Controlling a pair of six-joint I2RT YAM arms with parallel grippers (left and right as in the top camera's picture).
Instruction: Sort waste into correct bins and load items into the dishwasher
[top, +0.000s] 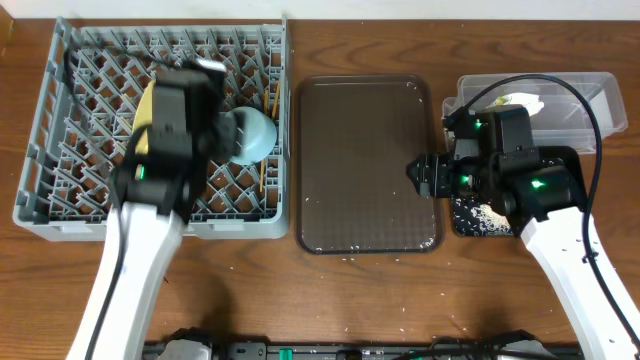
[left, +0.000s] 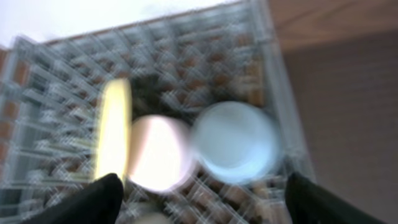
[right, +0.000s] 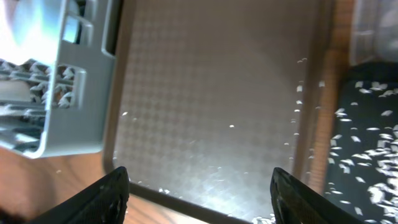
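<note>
Rack (top: 40, 205) loading being wrapped up, imo. Left gripper (left: 205, 194), right gripper (right: 199, 194) being held apart, empty. Next: scraps (right: 299, 88) at tray's (right: 205, 93) 3 o'clock.

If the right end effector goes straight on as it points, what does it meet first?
Likely the bare floor of the brown tray, short of the grey rack; depth is unclear.

Table (top: 400, 300), rack (top: 40, 205), brown tray (top: 365, 160), tub (top: 592, 92), perhaps crumbs (top: 346, 259)

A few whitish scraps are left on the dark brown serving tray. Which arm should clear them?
Right. The right end effector hovers open at the brown tray's edge, beside the shallow black tray; the left end effector is over the grey dish rack.
</note>
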